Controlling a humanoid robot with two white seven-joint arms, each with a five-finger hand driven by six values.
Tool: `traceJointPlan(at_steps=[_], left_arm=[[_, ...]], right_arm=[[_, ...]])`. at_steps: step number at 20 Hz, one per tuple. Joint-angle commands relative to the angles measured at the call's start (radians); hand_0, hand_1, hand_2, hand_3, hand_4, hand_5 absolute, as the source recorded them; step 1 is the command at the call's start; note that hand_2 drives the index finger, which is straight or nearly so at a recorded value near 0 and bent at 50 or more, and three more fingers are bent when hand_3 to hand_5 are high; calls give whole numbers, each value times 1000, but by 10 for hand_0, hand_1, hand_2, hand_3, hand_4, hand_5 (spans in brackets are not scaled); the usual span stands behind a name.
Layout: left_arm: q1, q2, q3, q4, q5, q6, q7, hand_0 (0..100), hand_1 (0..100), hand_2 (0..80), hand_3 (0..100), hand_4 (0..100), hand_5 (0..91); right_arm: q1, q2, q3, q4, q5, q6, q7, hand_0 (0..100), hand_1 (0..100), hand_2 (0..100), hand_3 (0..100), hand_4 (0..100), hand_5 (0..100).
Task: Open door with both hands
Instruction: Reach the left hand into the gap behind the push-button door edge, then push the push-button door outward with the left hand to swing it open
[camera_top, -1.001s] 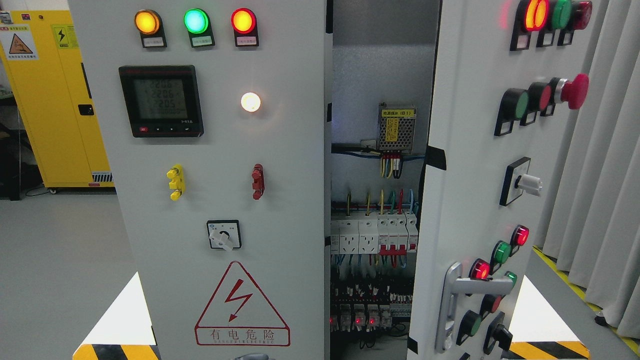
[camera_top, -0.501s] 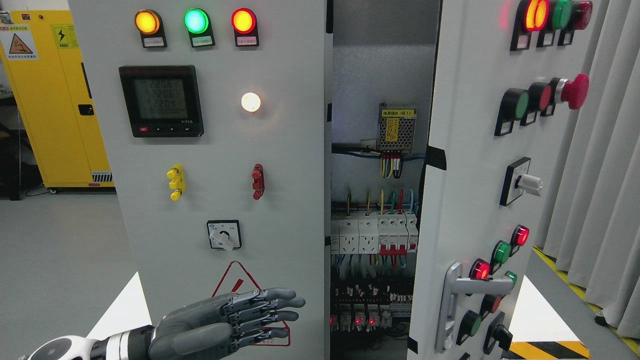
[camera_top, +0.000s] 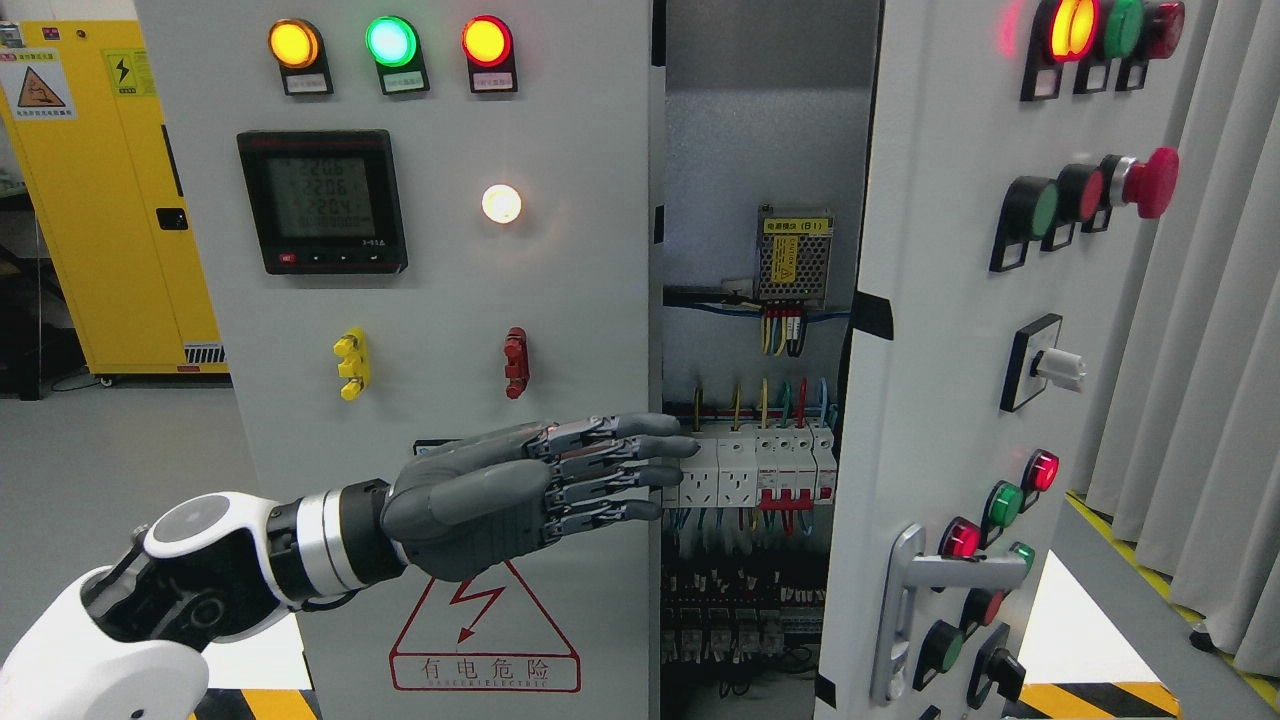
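Reaching rightward, left hand (camera_top: 520, 495) flat, fingers (camera_top: 640, 448) straight and together, tips past left door (camera_top: 560, 300) edge.

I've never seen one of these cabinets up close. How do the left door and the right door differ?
The left door faces the camera nearly flat; the right door is swung open at an angle. The left door carries a digital meter and a danger triangle; the right door carries a handle. Both are grey with lit lamps.

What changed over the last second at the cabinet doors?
The left hand came into view from the lower left and rose up and rightward, its fingers straight and now reaching the left door edge at the gap. It holds nothing. Both doors, the right door included, look unmoved.
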Motion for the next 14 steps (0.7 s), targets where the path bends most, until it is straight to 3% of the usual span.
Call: traceJointPlan(at_steps=[1, 8, 14], left_arm=[[-118, -270, -67, 214, 2, 16, 3, 120, 556, 0, 0, 0, 0], [-180, -398, -58, 312, 15, 86, 15, 120, 556, 0, 0, 0, 0], [-233, -478, -49, 362, 15, 89, 15, 120, 556, 0, 0, 0, 0]], right_arm=[[18, -1, 0, 0, 0, 0, 0, 0, 500, 40, 0, 0, 0], [18, 2, 0, 0, 0, 0, 0, 0, 500, 40, 0, 0, 0], [18, 6, 0, 0, 0, 0, 0, 0, 500, 40, 0, 0, 0]])
